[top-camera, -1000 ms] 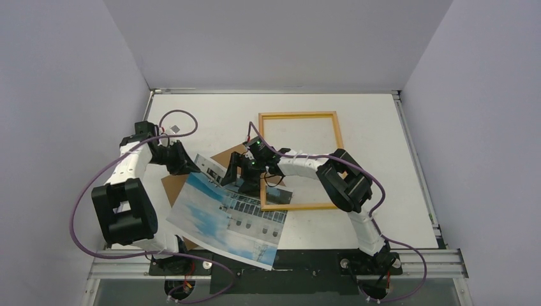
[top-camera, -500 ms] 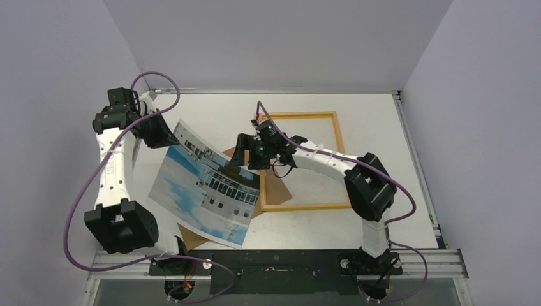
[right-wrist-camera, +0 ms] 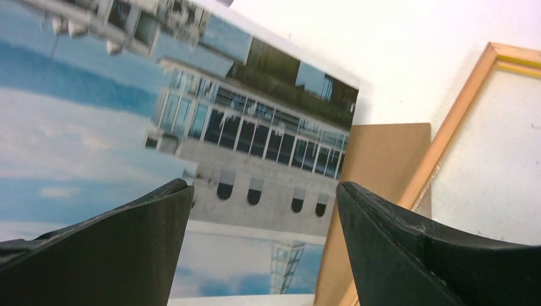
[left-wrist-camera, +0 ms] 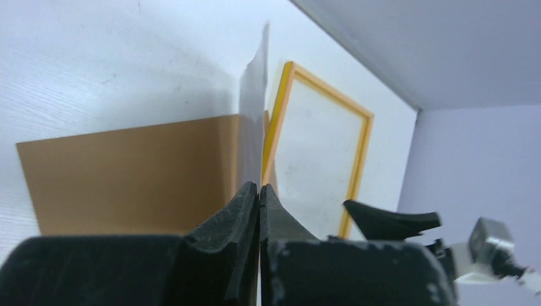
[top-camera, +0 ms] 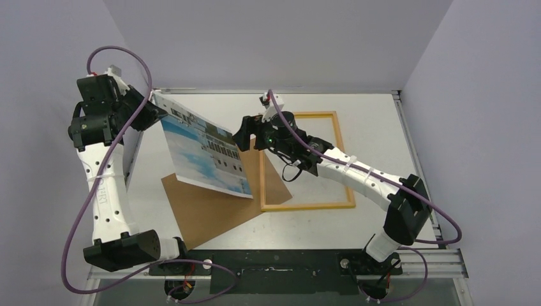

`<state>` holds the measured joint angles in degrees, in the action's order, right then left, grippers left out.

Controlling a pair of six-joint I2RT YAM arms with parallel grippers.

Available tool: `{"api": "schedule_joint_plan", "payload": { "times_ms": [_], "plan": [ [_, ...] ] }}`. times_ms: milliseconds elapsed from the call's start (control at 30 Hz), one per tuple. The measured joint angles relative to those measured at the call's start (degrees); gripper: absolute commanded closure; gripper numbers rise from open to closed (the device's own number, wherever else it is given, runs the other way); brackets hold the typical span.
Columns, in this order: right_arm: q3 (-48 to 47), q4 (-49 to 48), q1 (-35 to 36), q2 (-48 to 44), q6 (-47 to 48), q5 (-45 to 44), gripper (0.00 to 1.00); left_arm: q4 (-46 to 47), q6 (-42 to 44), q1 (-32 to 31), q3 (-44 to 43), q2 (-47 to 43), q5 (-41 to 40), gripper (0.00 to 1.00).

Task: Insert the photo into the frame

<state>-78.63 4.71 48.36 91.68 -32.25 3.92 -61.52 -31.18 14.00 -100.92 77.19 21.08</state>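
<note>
The photo (top-camera: 205,155), a print of a pale building with blue sky, hangs tilted above the table's left half. My left gripper (top-camera: 157,112) is shut on its far left corner and holds it high; in the left wrist view (left-wrist-camera: 258,189) the photo (left-wrist-camera: 254,127) shows edge-on between the closed jaws. My right gripper (top-camera: 240,136) is open beside the photo's right edge, not touching it. In the right wrist view (right-wrist-camera: 263,187) the photo (right-wrist-camera: 159,121) lies beyond the spread fingers. The frame (top-camera: 306,206) lies flat at centre right, wood-coloured side up.
A plain brown backing board (top-camera: 217,210) lies flat under the photo, its right corner reaching into the frame's left side. It shows in the left wrist view (left-wrist-camera: 127,178) and the right wrist view (right-wrist-camera: 383,166). White walls close the table on three sides.
My left arm has lifted the photo up and toward the back left, uncovering the brown board. My right gripper has moved toward the back along the photo's right edge.
</note>
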Motion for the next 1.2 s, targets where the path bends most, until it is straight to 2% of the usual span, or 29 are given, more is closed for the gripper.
{"api": "schedule_joint_plan", "payload": {
  "times_ms": [267,467,667,867,1033,1200],
  "plan": [
    [2.4,-7.4,8.3,-0.5,13.7,0.1,0.15,6.7,-12.2,0.0,0.2,-1.1,-1.9,1.00],
    [18.3,-22.8,11.8,-7.4,24.9,3.7,0.15,9.1,-17.1,0.0,0.7,-1.1,-3.1,1.00],
    [21.4,-29.0,18.3,-8.0,37.2,2.3,0.16,10.5,-20.0,0.0,1.4,-1.2,-4.8,1.00],
    [20.7,-40.2,24.3,-0.9,45.1,-5.7,0.16,10.7,-21.6,0.0,1.4,-1.2,-6.4,1.00],
    [19.2,-44.5,25.2,7.9,48.5,-11.3,0.17,10.7,-22.8,0.0,1.4,-1.2,-8.1,1.00],
    [17.7,-48.3,25.2,12.8,50.5,-15.6,0.20,10.5,-23.7,0.0,1.4,-1.3,-9.2,1.00]
  ]
}}
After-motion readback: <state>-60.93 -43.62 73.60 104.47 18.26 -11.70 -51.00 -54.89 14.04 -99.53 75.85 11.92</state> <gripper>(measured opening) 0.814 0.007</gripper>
